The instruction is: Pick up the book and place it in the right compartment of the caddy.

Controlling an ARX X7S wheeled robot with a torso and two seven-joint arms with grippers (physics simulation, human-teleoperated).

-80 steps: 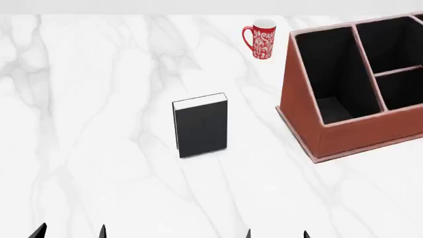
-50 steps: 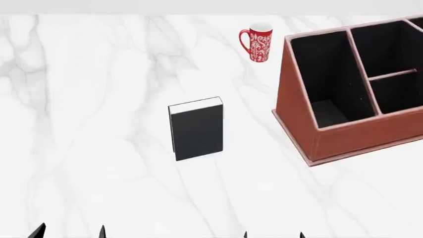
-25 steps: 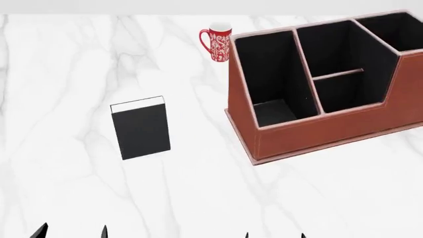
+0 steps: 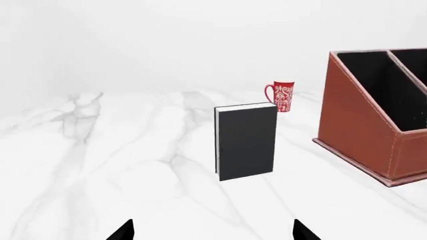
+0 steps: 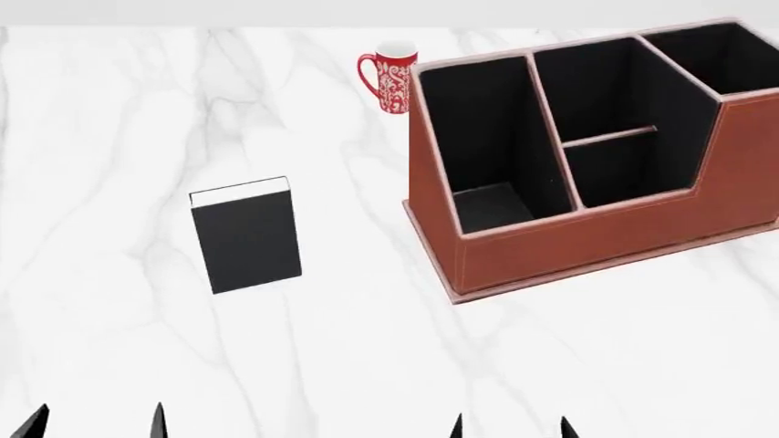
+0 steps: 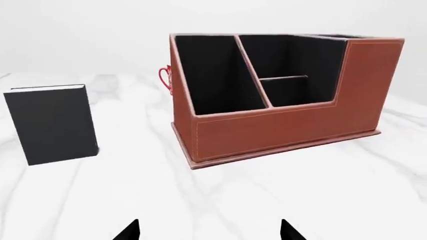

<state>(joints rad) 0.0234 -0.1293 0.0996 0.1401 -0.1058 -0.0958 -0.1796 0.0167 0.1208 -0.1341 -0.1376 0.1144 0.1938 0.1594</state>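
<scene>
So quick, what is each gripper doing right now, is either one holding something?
Left gripper: open, holding nothing; the book stands apart on the table.
Right gripper: open, holding nothing, facing the caddy.

A red mug (image 5: 389,78) with a white scrolling pattern stands upright on the desk (image 5: 109,119), near the desk's far edge in the head view; its handle sticks out sideways, toward the bare stretch of the desk; the inside of its rim is pale; in the right wrist view only a sliver of its red handle (image 6: 163,80) shows; the desk is white marble with faint grey veins; beyond the desk's far edge lies a plain pale backdrop (image 4: 167,40).
</scene>
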